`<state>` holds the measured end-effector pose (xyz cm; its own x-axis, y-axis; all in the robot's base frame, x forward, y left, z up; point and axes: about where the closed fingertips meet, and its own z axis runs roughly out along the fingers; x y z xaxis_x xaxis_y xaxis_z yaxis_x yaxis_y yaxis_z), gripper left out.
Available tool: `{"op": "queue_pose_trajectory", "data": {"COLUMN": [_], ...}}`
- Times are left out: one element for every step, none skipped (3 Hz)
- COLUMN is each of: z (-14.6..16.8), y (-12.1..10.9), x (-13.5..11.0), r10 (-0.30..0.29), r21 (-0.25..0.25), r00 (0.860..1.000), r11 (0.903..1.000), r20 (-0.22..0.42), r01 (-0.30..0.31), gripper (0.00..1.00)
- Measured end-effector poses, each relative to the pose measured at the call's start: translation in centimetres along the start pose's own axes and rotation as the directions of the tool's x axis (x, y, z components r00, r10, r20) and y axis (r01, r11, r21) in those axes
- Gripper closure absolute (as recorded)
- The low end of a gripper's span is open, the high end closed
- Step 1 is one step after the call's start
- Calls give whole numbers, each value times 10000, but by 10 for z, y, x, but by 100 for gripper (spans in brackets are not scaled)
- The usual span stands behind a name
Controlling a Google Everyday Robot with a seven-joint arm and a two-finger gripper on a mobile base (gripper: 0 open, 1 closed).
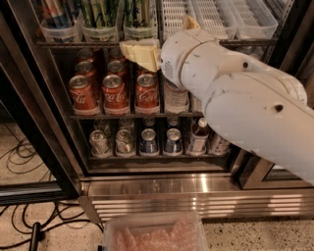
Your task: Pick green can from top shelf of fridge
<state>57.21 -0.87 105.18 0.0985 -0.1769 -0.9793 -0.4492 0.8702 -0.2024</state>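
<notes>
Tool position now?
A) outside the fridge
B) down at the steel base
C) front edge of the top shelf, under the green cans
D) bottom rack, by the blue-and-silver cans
C: the tool sits at the front edge of the top shelf, just below the green cans and above the red cans.

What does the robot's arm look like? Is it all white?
Mostly! The arm is fat, round and smooth white, with a couple of tiny dark dots on it. Its gripper, up by the top shelf edge above the red cans, is pale yellowish-cream.
</notes>
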Motion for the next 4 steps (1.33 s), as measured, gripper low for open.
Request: {"op": "queue_pose_trajectory", "data": {"z": [15, 26, 35, 44], "y": [6, 11, 10, 2], "x": [-7, -11, -11, -9], "r10": [-76, -162, -272, -335], "r21": [-205, -358, -378, -250], "r00": [9998, 9995, 9993, 9992], "r11": [9998, 9992, 9989, 9991], "r20": [200, 261, 250, 237], "r01": [81, 171, 282, 341], "gripper": [25, 27, 28, 27]}}
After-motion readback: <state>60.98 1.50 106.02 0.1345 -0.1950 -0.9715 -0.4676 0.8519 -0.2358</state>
